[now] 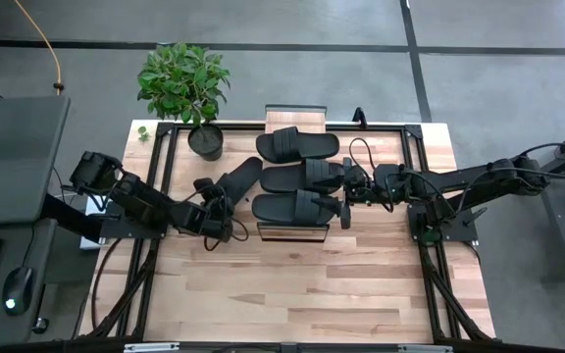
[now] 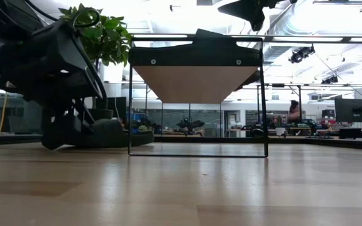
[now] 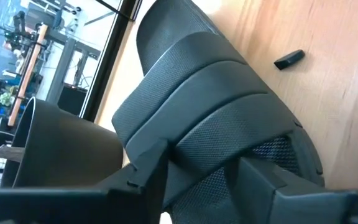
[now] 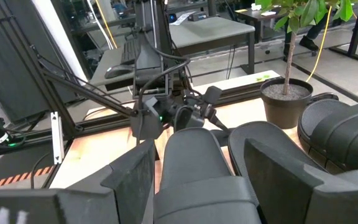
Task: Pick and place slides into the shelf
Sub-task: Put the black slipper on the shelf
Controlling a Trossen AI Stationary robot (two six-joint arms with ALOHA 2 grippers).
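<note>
Three black slides lie side by side across the light-wood shelf (image 1: 297, 120); the low view shows the shelf (image 2: 197, 81) from its end. The fourth slide (image 1: 235, 179) lies slanted on the table left of the shelf, sole down (image 2: 109, 134). My left gripper (image 1: 216, 206) is at its near-left end, closing on it (image 3: 204, 186). My right gripper (image 1: 345, 203) is open at the right end of the nearest shelf slide (image 1: 297, 208). Its fingers stand on either side of that slide's end (image 4: 191, 162). I cannot tell whether they touch it. My left gripper is closing on the fourth slide at its ribbed strap (image 3: 216, 143), at the end nearest the arm. Only a narrow part of the slide is between the fingers, one finger (image 3: 142, 180) on each side. The fingers come nearly level from the table's left, along the slide. The slide rests on the table.
A potted plant (image 1: 205, 140) stands just beyond the fourth slide, near the shelf's far-left corner. Its dark pot (image 3: 48, 155) is close to my left gripper. A small black piece (image 3: 289, 59) lies on the table by the slide. The near half of the table (image 1: 292, 294) is bare wood.
</note>
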